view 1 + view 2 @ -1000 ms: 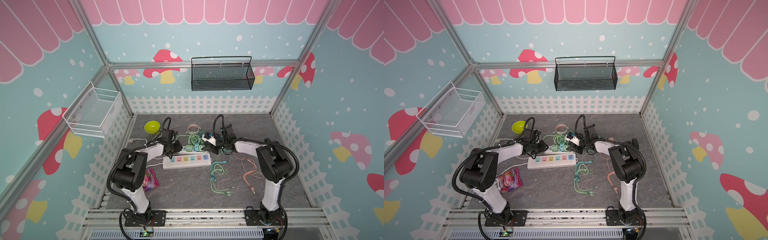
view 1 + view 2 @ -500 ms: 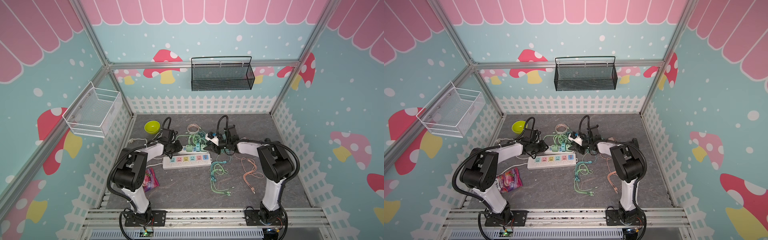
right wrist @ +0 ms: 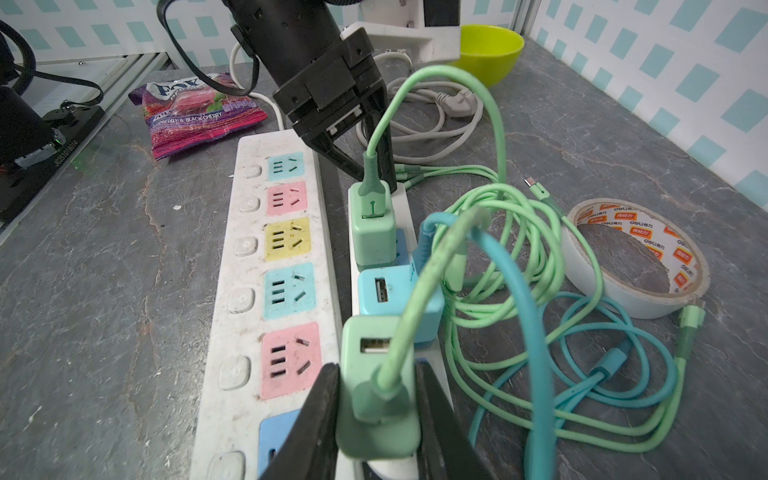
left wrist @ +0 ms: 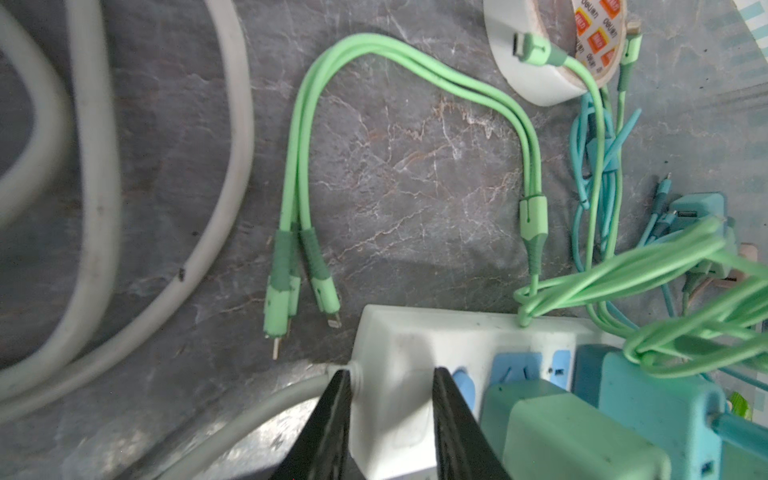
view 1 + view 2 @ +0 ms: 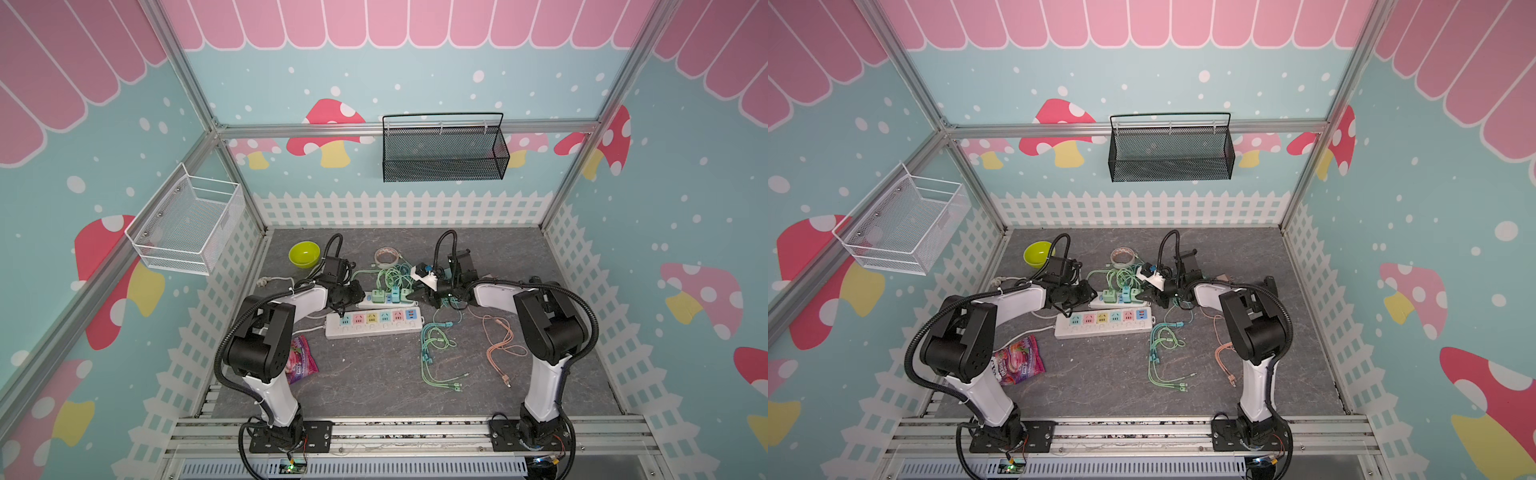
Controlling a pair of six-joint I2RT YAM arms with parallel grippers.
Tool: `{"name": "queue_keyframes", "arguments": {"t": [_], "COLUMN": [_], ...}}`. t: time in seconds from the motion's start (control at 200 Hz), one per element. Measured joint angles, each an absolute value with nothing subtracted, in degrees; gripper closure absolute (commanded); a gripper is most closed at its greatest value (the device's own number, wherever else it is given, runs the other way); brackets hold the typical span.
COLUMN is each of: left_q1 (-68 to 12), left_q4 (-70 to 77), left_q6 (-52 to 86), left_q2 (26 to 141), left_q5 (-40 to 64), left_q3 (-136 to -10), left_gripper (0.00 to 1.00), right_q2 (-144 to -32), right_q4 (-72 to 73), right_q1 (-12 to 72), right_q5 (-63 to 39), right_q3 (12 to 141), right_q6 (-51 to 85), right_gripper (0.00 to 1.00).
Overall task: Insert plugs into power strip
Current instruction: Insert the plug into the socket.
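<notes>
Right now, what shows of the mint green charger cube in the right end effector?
The mint green charger cube is a matte plastic block standing at one end of the narrow white power strip, beside a teal cube. One USB port on top is free; a matching green cable plugs in beside it. The right end effector's black fingers press two opposite sides.

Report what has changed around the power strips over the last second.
The right arm's wrist has shifted slightly to its own right; nothing was taken hold of or let go. The right pincer stays shut on the mint green plug at one end of the small white strip, and the left pincer still holds its other end. The two other plugs, the large strip and the loose cables lie as before.
</notes>
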State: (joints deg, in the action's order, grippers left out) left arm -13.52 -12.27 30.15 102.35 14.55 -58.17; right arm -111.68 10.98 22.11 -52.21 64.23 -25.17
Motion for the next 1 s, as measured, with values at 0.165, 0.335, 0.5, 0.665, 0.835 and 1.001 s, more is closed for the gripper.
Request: {"name": "queue_keyframes", "arguments": {"t": [0.165, 0.335, 0.5, 0.665, 0.835, 1.001], "left_q1": [-13.5, -13.5, -13.5, -13.5, -13.5, -13.5], "left_q4": [-12.4, -12.4, -12.6, -13.0, -13.1, -13.1], "left_q6": [30.1, 30.1, 29.9, 29.7, 29.7, 29.7], "left_q2": [102.3, 102.3, 102.3, 102.3, 102.3, 102.3], "left_q5": [14.5, 14.5, 14.4, 14.3, 14.3, 14.2], "left_q3": [-58.2, -58.2, -58.4, -58.5, -58.6, -58.6], "left_gripper": [0.68, 0.68, 0.68, 0.68, 0.68, 0.68], "right_q2": [-112.8, -113.7, -114.0, -114.0, -114.0, -114.0], "right_q4": [11.8, 12.1, 12.3, 12.0, 11.0, 10.7], "right_q1": [22.1, 22.1, 22.0, 22.0, 21.8, 21.8], "right_q5": [-52.5, -52.4, -52.5, -52.5, -51.9, -51.8], "right_q3": [64.8, 65.6, 65.9, 65.9, 65.8, 65.8], "right_q6": [-25.0, -24.9, -24.8, -25.0, -25.6, -26.2], "right_gripper": [1.00, 1.00, 1.00, 1.00, 1.00, 1.00]}}
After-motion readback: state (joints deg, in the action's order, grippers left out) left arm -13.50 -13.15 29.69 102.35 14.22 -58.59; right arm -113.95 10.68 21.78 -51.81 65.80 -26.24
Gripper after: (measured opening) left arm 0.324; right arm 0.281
